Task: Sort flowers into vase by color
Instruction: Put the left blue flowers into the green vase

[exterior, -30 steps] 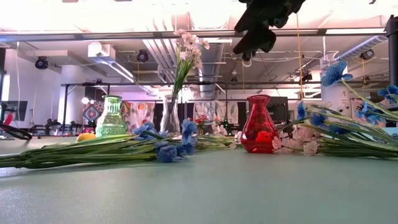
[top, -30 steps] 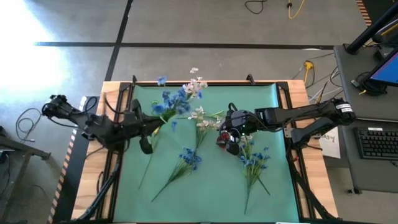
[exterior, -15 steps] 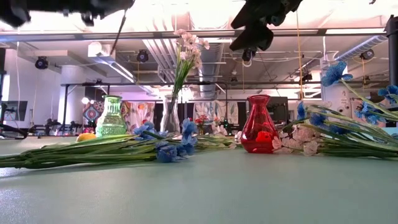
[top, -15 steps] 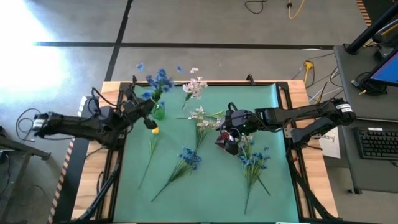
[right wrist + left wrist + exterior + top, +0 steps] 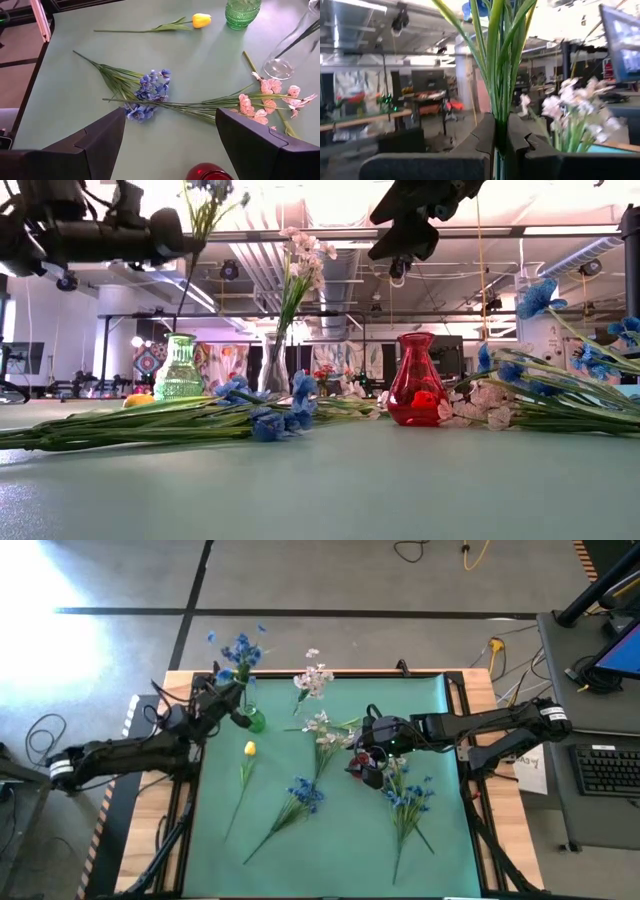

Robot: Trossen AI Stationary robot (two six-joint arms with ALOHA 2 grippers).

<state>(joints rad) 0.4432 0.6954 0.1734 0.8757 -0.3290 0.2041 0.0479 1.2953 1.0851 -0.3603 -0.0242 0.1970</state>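
My left gripper is shut on a bunch of blue flowers and holds it upright above the green vase, near the mat's far left corner. In the low view the stalks run down toward the green vase's mouth. My right gripper hangs open above the red vase. A clear vase holds pink-white sprays. A yellow tulip, two blue bunches and a pink-white spray lie flat on the mat. My left gripper pinches the bunch's green stalks between its two fingers, which lie level across them. The bunch stands upright, with the blossoms above the fingers and the thin stalk ends below. The bunch is lifted clear of the mat.
The green mat has free room along its near edge. The three vases stand in its far half. A side table with a keyboard stands to the right. The low view shows a workshop room behind the table.
My left gripper has swung from over the mat's left middle down and toward the far left corner, turning as it went. The blue bunch, slanting high over the mat before, is lowered and now stands upright above the green vase. The right arm kept still.
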